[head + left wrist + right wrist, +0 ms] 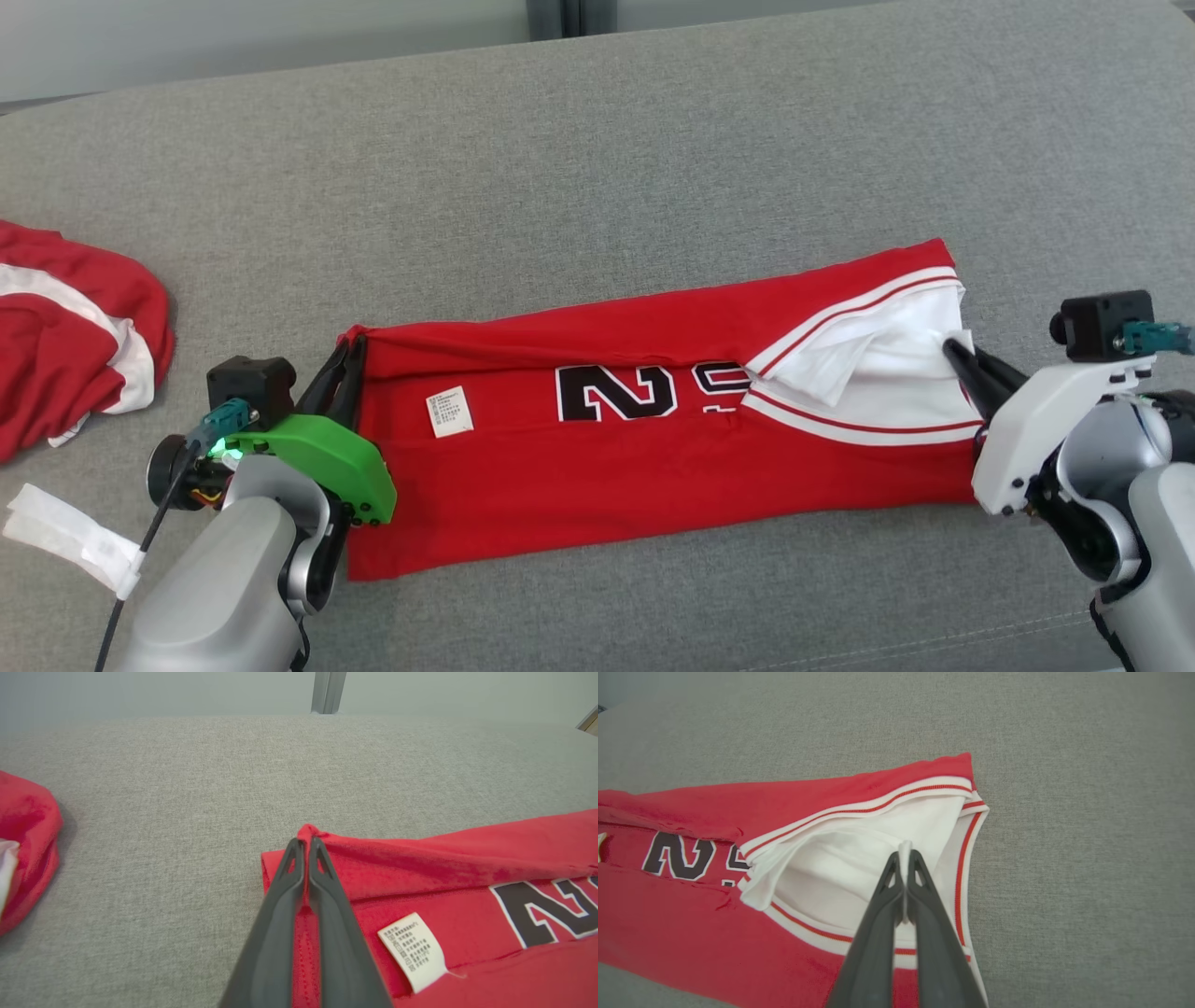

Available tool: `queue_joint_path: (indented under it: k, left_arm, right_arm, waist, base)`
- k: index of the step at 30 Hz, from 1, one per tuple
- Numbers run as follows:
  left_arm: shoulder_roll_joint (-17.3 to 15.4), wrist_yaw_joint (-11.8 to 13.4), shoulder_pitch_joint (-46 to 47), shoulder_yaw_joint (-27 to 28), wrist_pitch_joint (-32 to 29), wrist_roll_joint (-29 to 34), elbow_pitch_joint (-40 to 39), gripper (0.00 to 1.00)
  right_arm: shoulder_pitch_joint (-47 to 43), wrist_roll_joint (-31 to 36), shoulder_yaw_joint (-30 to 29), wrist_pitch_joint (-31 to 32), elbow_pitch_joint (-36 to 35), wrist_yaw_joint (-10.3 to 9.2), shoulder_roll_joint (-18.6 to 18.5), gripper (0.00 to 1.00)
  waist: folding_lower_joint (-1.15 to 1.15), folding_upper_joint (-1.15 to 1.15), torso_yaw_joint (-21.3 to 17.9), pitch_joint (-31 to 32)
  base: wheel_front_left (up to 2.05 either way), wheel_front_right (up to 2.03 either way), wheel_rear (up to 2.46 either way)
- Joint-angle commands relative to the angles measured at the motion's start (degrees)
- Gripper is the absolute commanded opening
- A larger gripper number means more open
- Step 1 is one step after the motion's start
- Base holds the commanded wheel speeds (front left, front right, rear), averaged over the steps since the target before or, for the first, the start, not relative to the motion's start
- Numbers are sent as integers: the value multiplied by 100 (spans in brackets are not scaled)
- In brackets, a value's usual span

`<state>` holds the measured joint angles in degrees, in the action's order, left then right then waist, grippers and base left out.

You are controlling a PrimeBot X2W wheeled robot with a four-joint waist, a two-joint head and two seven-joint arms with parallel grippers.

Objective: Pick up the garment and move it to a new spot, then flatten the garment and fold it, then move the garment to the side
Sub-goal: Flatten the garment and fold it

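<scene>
Red garment [653, 448] stretched between two pinching grippers on grey cushion [597, 140]
Head view: left gripper [353, 347] clamps the red corner, right gripper [950, 349] nips white lining at the far end; left wrist view: care label [413, 952] just right of the fingers [336, 914], another red cloth [28, 826] well off left; right wrist view: striped trim [959, 858] flanks the closed tips.

Grey fabric surface [597, 140] stretching across whole head view, seam running along near right corner. Crumpled red-and-white cloth [65, 327] lying bunched at left edge, white band curving across it. Pale wall [233, 37] rising behind surface, dark vertical strip [560, 17] splitting it.
</scene>
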<state>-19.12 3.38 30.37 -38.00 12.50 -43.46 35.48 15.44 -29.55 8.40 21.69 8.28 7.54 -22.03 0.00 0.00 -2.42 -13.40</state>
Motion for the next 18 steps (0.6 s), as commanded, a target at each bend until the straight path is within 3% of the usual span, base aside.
queue_joint_path:
  k: [1, 4, 5, 6, 7, 8, 13, 18]
  left_arm:
    - [-39, 32, -86, 41, 42, -71, 27, 0]
    - [-19, 88, -188, 75, 88, -104, 65, 0]
    - [-9, 96, -217, 78, 95, -103, 68, 0]
    - [2, 110, -242, 96, 108, -120, 69, 0]
    - [17, 109, -267, 111, 124, -141, 64, 45]
    - [35, 120, -309, 148, 156, -157, 44, 100]
    - [81, 111, -568, 422, 262, -111, -172, 100]
    - [273, 39, -1285, 1496, 263, 418, -1385, 100]
  right_arm:
    - [-192, 93, -102, 126, -171, -11, 87, 0]
    - [-541, 268, -333, 438, -515, -11, 304, 0]
    - [-625, 320, -378, 517, -595, -11, 363, 13]
    - [-725, 382, -449, 626, -663, -11, 440, 89]
    - [-789, 427, -494, 698, -718, -10, 488, 100]
    - [-866, 460, -553, 792, -783, -10, 553, 100]
    - [-1015, 606, -723, 897, -1088, -10, 774, 100]
    - [-1023, 763, -1075, 945, -1197, -10, 970, 100]
  waist:
    - [0, 0, -15, 5]
    - [0, 0, -14, 10]
    - [0, 0, -10, 12]
    - [0, 0, -4, 16]
    - [0, 0, 2, 21]
    - [0, 0, 12, 31]
    - [0, 0, 70, 129]
    - [0, 0, 170, 330]
  base:
    - [0, 0, 0]
    - [0, 0, 0]
    - [0, 0, 0]
    - [0, 0, 0]
    - [0, 0, 0]
    - [0, 0, 0]
    - [0, 0, 0]
    - [0, 0, 0]
